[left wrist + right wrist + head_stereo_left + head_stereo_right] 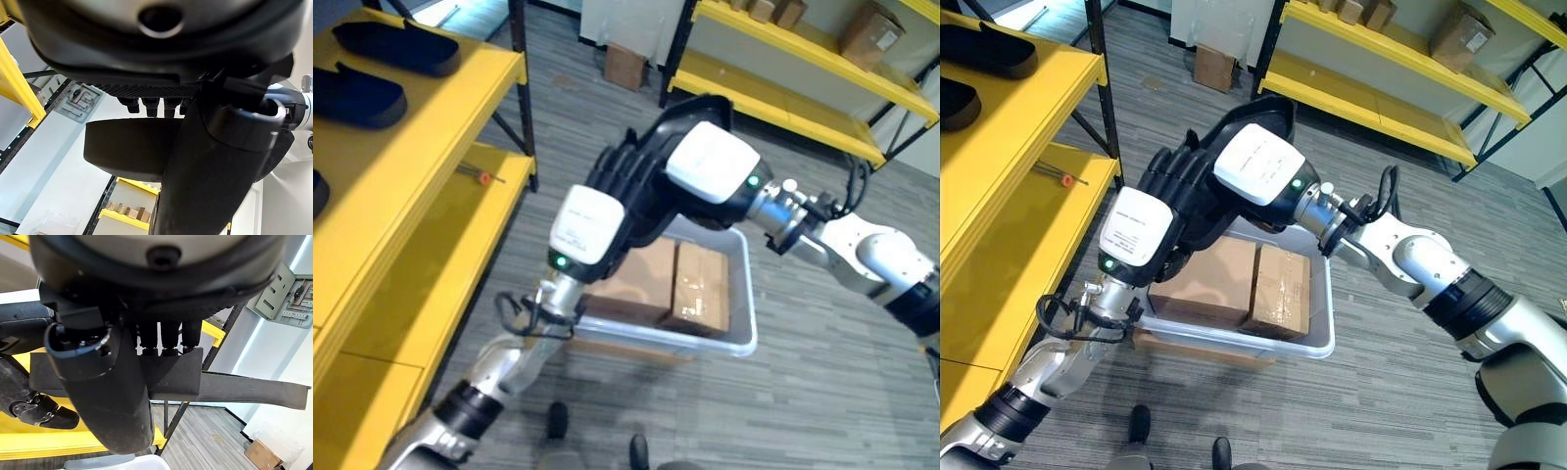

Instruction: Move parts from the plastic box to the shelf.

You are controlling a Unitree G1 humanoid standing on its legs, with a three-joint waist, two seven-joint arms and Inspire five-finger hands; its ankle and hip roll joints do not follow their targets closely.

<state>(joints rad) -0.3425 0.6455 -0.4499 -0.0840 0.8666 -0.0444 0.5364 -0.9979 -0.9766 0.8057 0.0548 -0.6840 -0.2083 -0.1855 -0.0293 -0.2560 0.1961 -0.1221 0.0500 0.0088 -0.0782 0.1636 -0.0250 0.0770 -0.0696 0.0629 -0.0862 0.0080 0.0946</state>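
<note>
Left eye view shows both hands raised together above the box (739, 338), with only the right one holding the long black part (690, 117) between them. The left hand (592, 230) sits at the nearer end and the right hand (710, 162) at the farther end, each seen from its white back plate. In the left wrist view the fingers (151, 105) are still open at the dark rounded edge of the part (127, 149) with the thumb (230, 161) on the other side. In the right wrist view the fingers (164, 340) press on a flat black strip (234, 389) and the thumb (102, 391) clamps it below. So only the right hand is closed on the part, which hangs clear of the box and well short of the shelf (431, 147) on the robot's left.

The likely trouble comes from the one-handed grip. If the right arm swings toward the shelf too fast, the part could twist or flex and pull out of that hand, then drop onto the cartons (671, 284) in the box or onto the floor. The shelf's dark upright (521, 88) stands between the hands and the shelf top, and a long part carried sideways could catch on it. Other black parts (396, 49) already lie on the top level, so a careless landing could knock one of them off the edge.
</note>
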